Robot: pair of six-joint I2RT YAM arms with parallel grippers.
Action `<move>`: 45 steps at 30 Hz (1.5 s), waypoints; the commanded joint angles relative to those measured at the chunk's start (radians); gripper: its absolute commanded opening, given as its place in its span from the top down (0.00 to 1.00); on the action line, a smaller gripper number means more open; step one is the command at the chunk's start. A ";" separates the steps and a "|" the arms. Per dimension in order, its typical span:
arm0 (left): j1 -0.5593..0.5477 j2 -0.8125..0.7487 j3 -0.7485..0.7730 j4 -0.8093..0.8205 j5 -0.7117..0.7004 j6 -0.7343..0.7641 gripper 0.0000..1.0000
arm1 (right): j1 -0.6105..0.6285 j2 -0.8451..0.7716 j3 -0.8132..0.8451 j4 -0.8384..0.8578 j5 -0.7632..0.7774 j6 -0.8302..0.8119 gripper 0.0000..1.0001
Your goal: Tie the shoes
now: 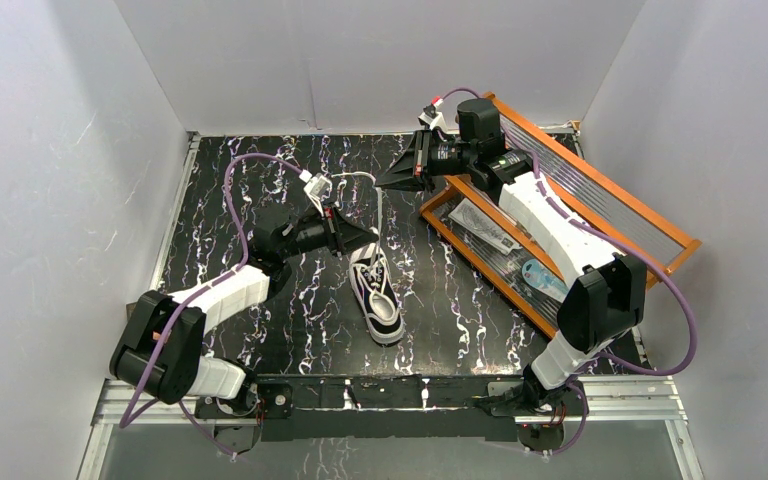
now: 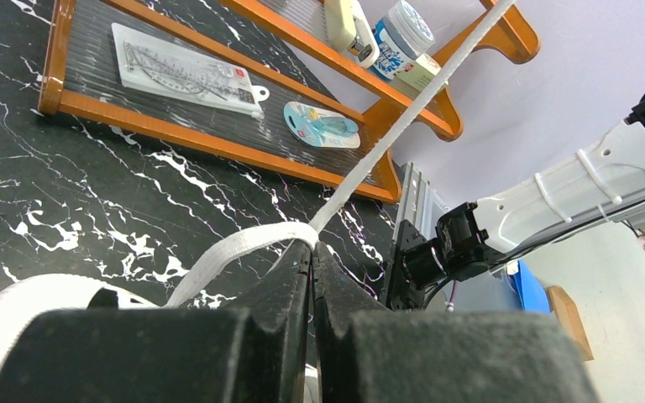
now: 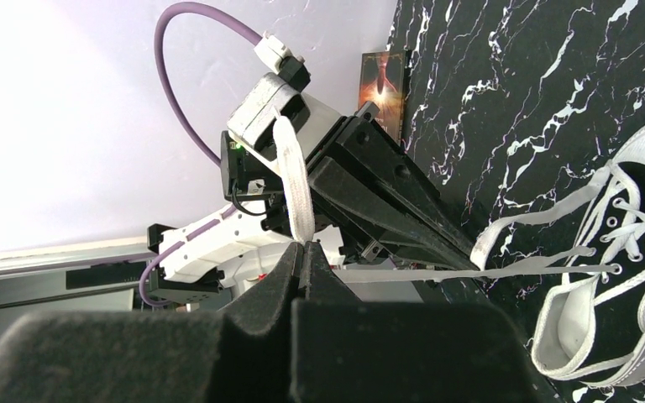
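The black sneaker with white sole lies on the marble table, heel toward me; it also shows in the right wrist view. My left gripper is above the shoe's toe, shut on a white lace that runs taut up and to the right. My right gripper is further back and higher, shut on a lace that drapes over the left wrist. Another lace strand hangs from there down to the shoe. Jaws of both grippers are pressed together in the wrist views.
An orange wooden tray leans at the back right, close behind the right gripper. It holds a flat ruler packet, a small bottle and a stapler. White walls enclose the table on three sides.
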 commanded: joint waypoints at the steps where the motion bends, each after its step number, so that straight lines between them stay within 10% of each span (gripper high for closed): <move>1: -0.004 -0.006 0.012 0.079 0.015 0.008 0.97 | -0.002 -0.004 0.019 0.074 -0.026 0.030 1.00; 32: -0.038 0.040 0.036 0.082 -0.087 -0.004 0.83 | 0.029 -0.001 -0.035 0.121 -0.062 0.062 1.00; 35: -0.040 0.038 0.044 0.072 -0.095 -0.001 0.99 | 0.029 -0.003 -0.038 0.120 -0.063 0.061 1.00; 45: -0.040 -0.042 0.053 -0.097 -0.152 0.006 1.00 | 0.028 -0.026 -0.062 0.071 -0.066 -0.004 1.00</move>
